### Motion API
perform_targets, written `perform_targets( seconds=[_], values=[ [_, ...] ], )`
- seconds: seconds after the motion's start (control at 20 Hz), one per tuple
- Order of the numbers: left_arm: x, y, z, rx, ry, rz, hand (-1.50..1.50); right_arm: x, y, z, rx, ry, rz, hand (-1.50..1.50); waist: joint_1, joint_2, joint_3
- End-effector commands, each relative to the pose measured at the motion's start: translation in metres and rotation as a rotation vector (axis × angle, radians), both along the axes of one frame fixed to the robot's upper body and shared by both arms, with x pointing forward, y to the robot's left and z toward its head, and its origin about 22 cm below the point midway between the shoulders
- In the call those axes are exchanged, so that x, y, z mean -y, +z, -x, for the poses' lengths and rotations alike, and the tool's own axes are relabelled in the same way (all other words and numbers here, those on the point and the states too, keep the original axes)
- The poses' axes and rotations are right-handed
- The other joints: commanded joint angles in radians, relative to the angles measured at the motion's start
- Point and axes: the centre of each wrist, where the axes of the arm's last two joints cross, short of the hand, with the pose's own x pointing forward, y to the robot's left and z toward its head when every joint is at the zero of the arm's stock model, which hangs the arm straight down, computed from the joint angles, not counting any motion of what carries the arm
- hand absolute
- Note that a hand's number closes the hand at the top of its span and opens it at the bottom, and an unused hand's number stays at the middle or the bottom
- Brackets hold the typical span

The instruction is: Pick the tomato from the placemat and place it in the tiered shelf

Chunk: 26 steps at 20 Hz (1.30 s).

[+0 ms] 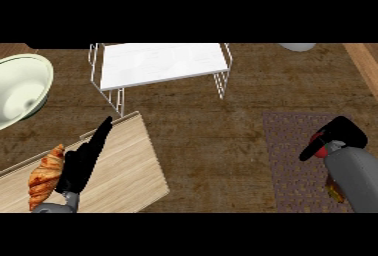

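1. My right hand (338, 135), at 4 o'clock in the head view, has its fingers curled round the tomato (320, 151). Only a sliver of red shows under the black fingers.
2. The tomato is in that hand above the placemat (295, 170). I cannot tell whether it has cleared the mat.
3. My left hand (87, 157), at 8 o'clock, rests with straight fingers over a wooden board (125, 165), holding nothing. A croissant (46, 175) lies just beside it.
4. The tiered shelf (162, 62) stands at 11 o'clock, well apart from the tomato across bare desk (214, 130). Its white top tier carries nothing that I can see.
5. Judgement: the grasp looks made. The lift, the carry toward 11 o'clock and the release on the shelf are not yet done.
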Motion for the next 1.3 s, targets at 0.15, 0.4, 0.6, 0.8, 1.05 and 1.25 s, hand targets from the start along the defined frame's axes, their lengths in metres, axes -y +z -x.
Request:
perform_targets(
  seconds=[0.15,0.4,0.6,0.8,1.05,1.25],
  values=[
    [-0.016,-0.013,0.007,-0.078,0.018,0.014,0.00,-0.056,0.034,0.001,0.081,0.066,0.070,1.50,-0.010,0.004,0.001],
    [0.008,-0.010,0.004,-0.060,-0.030,0.005,0.00,-0.189,0.049,0.017,0.234,0.749,-0.097,1.50,0.031,0.000,0.001],
    [-0.005,-0.002,0.013,-0.071,0.009,-0.001,0.00,-0.223,0.093,0.039,0.335,0.780,-0.059,1.50,0.002,-0.002,0.002],
    [-0.016,-0.004,0.011,-0.063,0.027,-0.002,0.00,-0.240,0.147,0.068,0.506,0.778,0.041,1.50,-0.011,-0.003,0.001],
    [-0.007,-0.004,0.006,-0.054,0.005,-0.007,0.00,-0.243,0.211,0.068,0.785,0.722,-0.077,1.50,-0.002,0.004,0.002],
    [-0.011,-0.014,0.004,-0.055,0.001,-0.008,0.00,-0.238,0.235,0.051,0.828,0.702,-0.070,1.50,0.000,0.009,0.002]
  ],
)
